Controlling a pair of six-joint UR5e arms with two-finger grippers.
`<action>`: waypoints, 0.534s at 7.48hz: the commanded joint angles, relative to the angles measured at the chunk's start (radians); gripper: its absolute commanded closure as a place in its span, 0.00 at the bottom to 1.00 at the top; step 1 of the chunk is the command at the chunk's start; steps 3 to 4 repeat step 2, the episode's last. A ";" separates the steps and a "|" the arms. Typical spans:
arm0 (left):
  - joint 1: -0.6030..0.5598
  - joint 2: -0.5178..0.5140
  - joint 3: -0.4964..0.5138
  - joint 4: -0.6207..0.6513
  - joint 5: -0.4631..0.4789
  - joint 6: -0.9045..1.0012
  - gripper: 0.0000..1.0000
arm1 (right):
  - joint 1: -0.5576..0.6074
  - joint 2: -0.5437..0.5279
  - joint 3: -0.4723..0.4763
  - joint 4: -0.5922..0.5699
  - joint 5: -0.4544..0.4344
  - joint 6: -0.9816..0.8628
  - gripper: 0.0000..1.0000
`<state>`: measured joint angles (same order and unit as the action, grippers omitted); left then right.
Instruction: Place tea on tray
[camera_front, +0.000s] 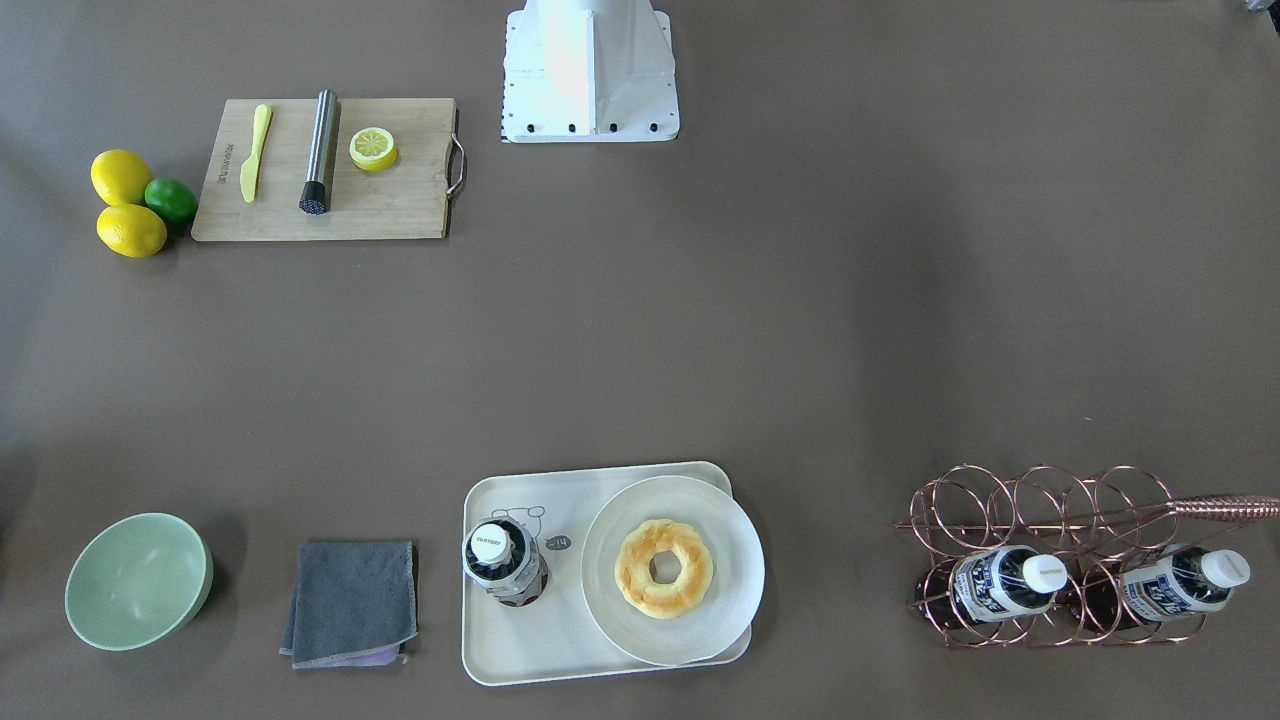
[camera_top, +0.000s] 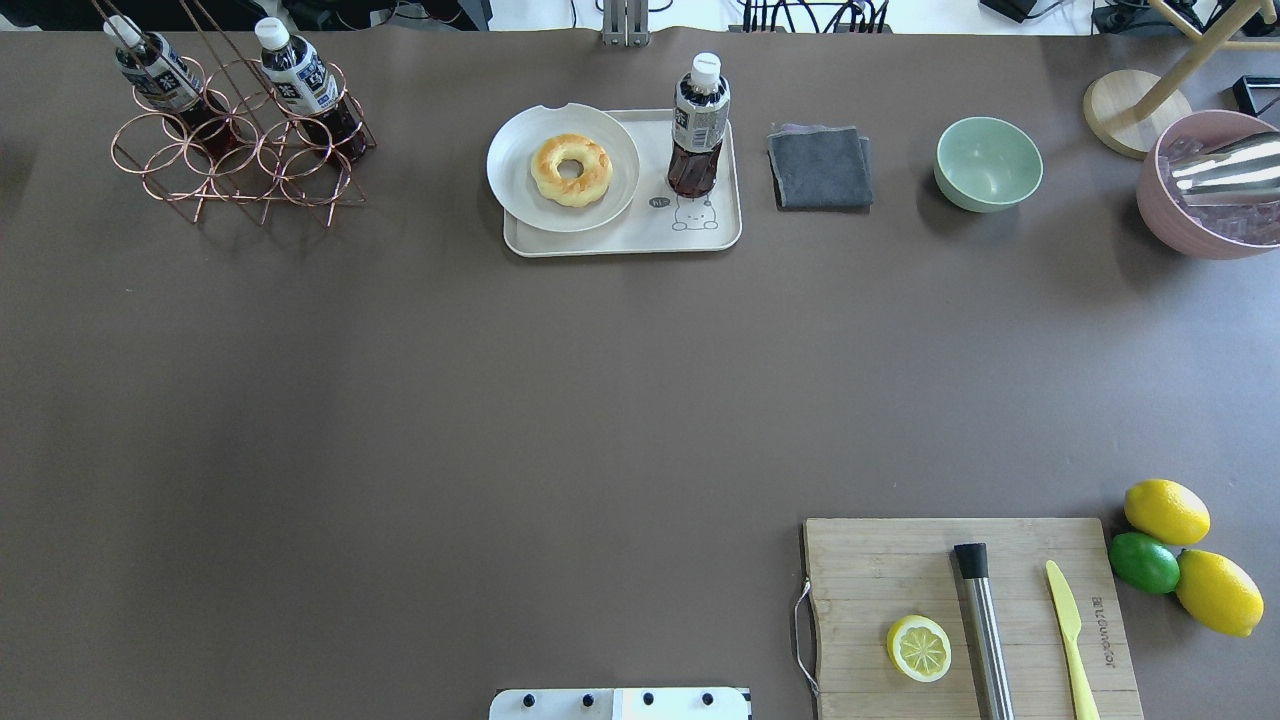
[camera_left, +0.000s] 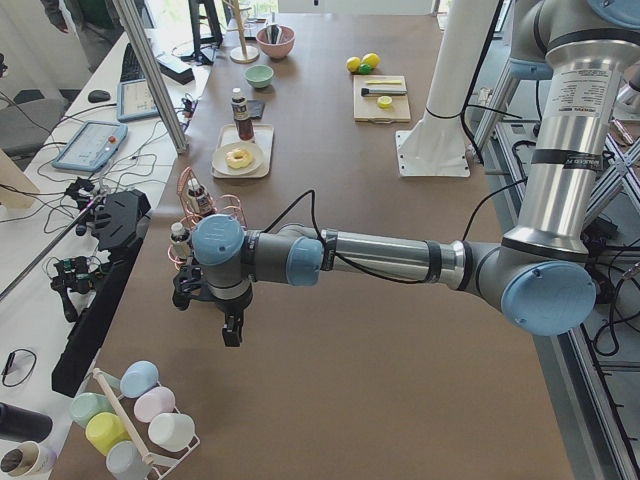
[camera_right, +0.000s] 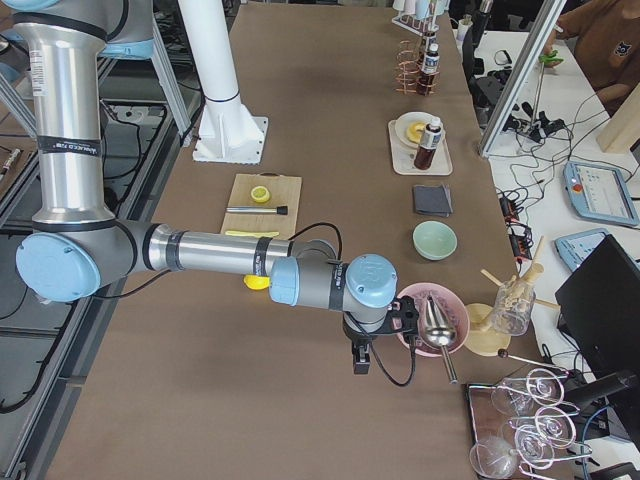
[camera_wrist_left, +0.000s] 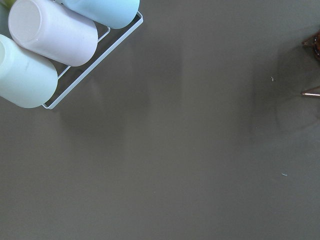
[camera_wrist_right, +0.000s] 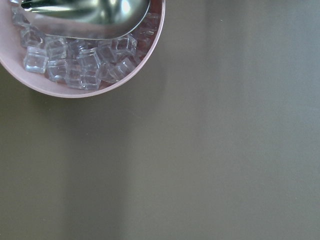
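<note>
The tea (camera_top: 697, 125), a small clear bottle of red-brown liquid with a white cap, stands upright on the cream tray (camera_top: 620, 243) beside the bear drawing; the front view shows this tea (camera_front: 505, 563) and tray (camera_front: 520, 650) too. No gripper is near it. My left gripper (camera_left: 232, 330) hangs over the table's left end, past the wire rack, seen only from the side; I cannot tell if it is open. My right gripper (camera_right: 360, 360) hovers at the right end by the pink ice bowl (camera_right: 430, 318), state likewise unclear.
A white plate (camera_top: 515, 165) with a doughnut (camera_top: 570, 170) overlaps the tray. Two alike bottles lie in a copper wire rack (camera_top: 235, 160). A grey cloth (camera_top: 820, 167), green bowl (camera_top: 988, 163), cutting board (camera_top: 880, 570) and lemons (camera_top: 1166, 511) also sit on the table.
</note>
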<state>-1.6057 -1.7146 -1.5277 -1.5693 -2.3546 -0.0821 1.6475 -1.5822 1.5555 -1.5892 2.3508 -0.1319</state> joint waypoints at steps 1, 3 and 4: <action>0.000 -0.002 0.000 -0.002 0.000 0.001 0.03 | 0.000 -0.001 0.000 0.000 0.013 0.000 0.00; 0.000 -0.002 0.000 -0.002 0.001 0.001 0.03 | 0.000 -0.001 0.000 0.000 0.013 0.000 0.00; 0.000 -0.002 0.000 -0.002 0.001 0.001 0.03 | 0.000 -0.001 0.000 0.000 0.013 0.000 0.00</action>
